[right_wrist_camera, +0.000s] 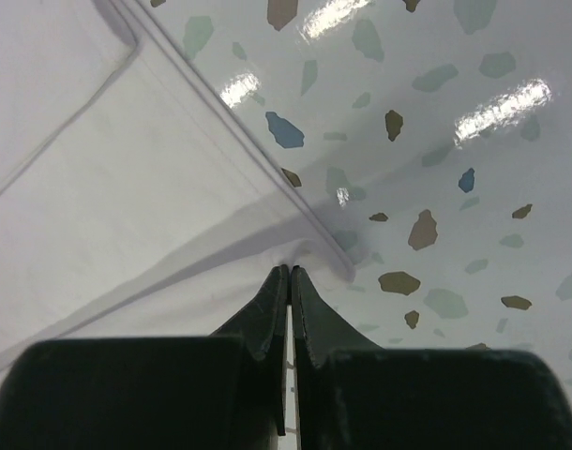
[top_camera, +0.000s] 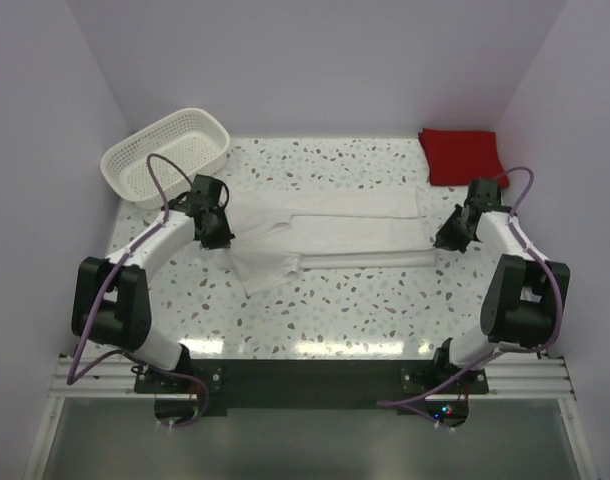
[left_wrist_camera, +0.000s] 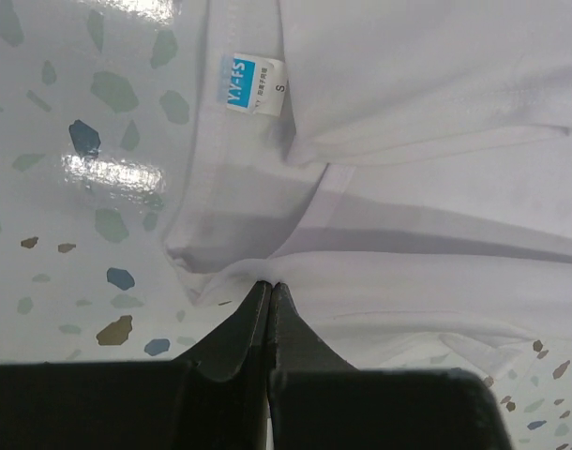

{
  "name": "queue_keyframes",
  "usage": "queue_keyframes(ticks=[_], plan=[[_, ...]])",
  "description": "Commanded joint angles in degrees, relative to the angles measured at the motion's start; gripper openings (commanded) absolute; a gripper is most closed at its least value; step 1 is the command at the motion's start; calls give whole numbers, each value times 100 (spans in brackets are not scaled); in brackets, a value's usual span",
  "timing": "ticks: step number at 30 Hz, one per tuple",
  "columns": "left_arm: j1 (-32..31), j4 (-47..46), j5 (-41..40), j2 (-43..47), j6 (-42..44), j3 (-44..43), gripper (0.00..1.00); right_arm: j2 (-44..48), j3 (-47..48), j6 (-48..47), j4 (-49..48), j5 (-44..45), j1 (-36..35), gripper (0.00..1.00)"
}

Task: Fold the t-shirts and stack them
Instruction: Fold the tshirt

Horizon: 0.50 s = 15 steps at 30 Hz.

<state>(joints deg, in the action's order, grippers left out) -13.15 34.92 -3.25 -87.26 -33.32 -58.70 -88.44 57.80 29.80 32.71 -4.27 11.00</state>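
The white t-shirt (top_camera: 325,238) lies partly folded across the middle of the table, collar end to the left. My left gripper (top_camera: 222,240) is shut on its left edge; the left wrist view shows the jaws (left_wrist_camera: 269,284) pinching a fold of white cloth (left_wrist_camera: 408,234) below the blue size label (left_wrist_camera: 250,86). My right gripper (top_camera: 447,240) is shut on the shirt's right hem; in the right wrist view the jaws (right_wrist_camera: 290,270) pinch the cloth (right_wrist_camera: 127,187) near its corner. The red t-shirt (top_camera: 460,154) lies folded at the back right.
A white plastic lattice basket (top_camera: 165,154) stands at the back left, just behind my left arm. The terrazzo table (top_camera: 345,310) shows bare in front of the shirt. Walls close in the left, back and right sides.
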Motion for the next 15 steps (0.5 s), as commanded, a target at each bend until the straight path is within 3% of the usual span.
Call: queue_keyframes(ticks=[1, 15], plan=[[84, -222, -1, -220, 256, -387, 0, -138, 319, -53, -177, -65, -10, 0], [207, -459, -194, -642, 361, -538, 0, -823, 952, -203, -247, -74, -28, 0]])
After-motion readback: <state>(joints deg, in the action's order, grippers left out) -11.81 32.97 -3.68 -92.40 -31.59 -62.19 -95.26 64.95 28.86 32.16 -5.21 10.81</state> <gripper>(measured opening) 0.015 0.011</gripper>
